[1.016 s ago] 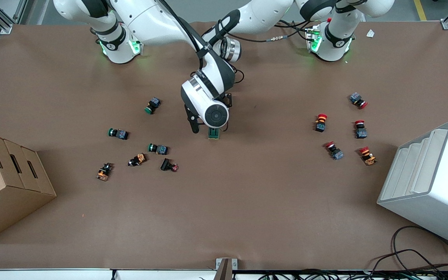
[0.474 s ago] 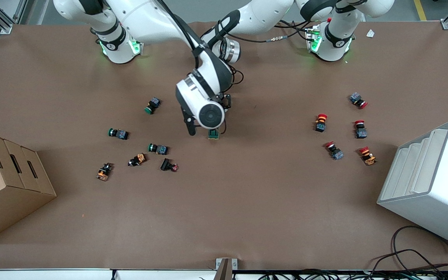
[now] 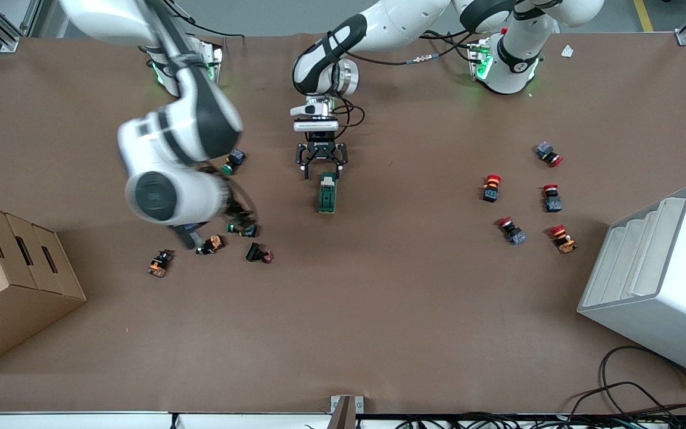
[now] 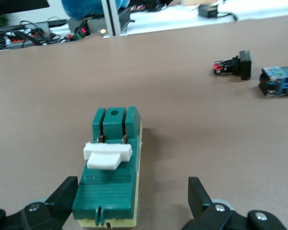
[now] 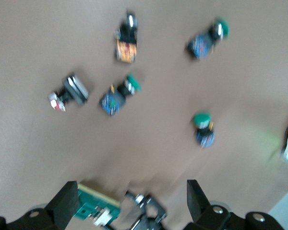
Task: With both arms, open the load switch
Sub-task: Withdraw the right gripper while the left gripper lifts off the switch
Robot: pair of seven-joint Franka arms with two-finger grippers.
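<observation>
Two arms share the brown counter (image 3: 379, 310). The load switch (image 3: 327, 194) lies flat near the middle of it, long axis running toward the front camera. The left gripper (image 3: 321, 169) stands low at the end of the switch farther from that camera, its jaws spread wide and holding nothing; in the left wrist view the left gripper (image 4: 134, 203) has one finger touching or just beside a side of the load switch (image 4: 110, 177) and the other finger well clear of it. The right gripper (image 3: 212, 229) is up in the air over the cluster of green push buttons (image 3: 242, 227) toward the right arm's end of the counter, well apart from the switch; in the right wrist view the right gripper (image 5: 129, 206) has its jaws parted and empty.

Bare counter surrounds the switch on every side, with wide open room nearer the front camera. Red push buttons (image 3: 490, 187) lie well apart toward the left arm's end.

The switch is a dark-green ribbed block on a pale base, with a white toggle piece (image 4: 108, 155) across its top and a slotted green end with a round hole.
</observation>
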